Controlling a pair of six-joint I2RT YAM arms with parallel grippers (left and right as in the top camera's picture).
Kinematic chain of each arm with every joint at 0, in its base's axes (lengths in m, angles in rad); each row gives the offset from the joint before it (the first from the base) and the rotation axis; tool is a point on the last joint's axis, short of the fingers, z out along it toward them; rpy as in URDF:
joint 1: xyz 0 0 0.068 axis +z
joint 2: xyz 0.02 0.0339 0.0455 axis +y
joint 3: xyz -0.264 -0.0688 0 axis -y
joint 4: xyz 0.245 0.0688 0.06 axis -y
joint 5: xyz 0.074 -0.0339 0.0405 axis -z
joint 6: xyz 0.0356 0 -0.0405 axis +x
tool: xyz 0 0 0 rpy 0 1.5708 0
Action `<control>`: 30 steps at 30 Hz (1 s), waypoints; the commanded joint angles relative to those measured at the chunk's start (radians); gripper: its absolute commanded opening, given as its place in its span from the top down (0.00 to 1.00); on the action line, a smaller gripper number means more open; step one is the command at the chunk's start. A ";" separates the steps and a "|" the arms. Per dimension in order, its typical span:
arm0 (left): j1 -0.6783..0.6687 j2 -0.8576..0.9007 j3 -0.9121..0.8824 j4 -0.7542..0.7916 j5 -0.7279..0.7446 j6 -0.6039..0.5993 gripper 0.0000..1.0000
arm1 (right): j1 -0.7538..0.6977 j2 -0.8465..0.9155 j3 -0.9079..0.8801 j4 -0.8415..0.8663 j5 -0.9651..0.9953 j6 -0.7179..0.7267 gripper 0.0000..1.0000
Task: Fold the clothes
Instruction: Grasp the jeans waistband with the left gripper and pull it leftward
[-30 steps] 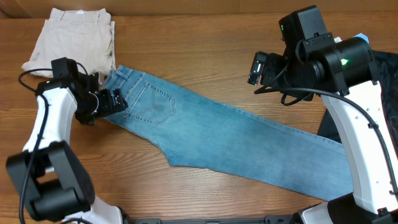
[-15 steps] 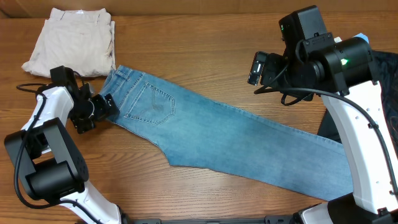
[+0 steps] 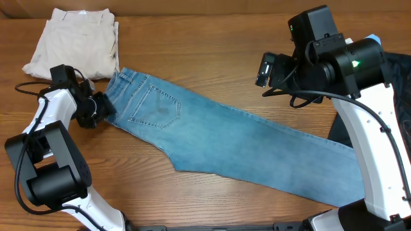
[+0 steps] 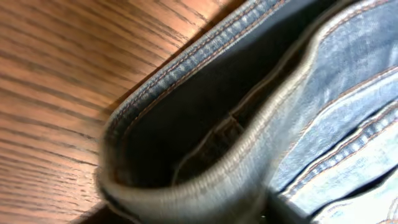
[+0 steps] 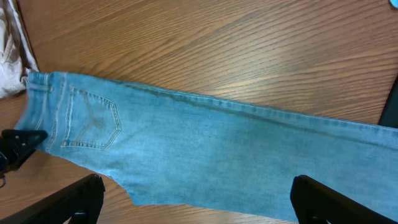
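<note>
The light-blue denim jeans (image 3: pixel 237 138) lie flat on the wooden table (image 3: pixel 212 38), folded lengthwise so one leg covers the other. They run on a slant from the waist, near the table's far left corner, down to the hems at its near right corner. One stitched back pocket (image 3: pixel 157 106) faces up.

The left gripper (image 3: pixel 103 106) is down at table level at the waist end, its tip against the outer edge of the waistband (image 4: pixel 205 118). In the left wrist view the waistband fills the picture, its edge curled up and its dark inside showing. The fingertips themselves are out of sight, so I cannot tell whether the jaws have closed on the denim.

The right gripper (image 3: pixel 265 70) hangs over bare wood beyond the far edge of the legs. Its fingers (image 5: pixel 84 196) stand wide apart, holding and touching nothing.

Folded cream-beige trousers (image 3: pixel 77 38) lie in the far left corner, just beside the waistband. A dark garment (image 3: pixel 401 83) lies at the right edge.
</note>
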 commanded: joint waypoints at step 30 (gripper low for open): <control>0.526 0.001 0.016 -0.189 -0.134 -0.316 0.96 | -0.003 0.005 0.000 -0.025 0.002 0.004 0.00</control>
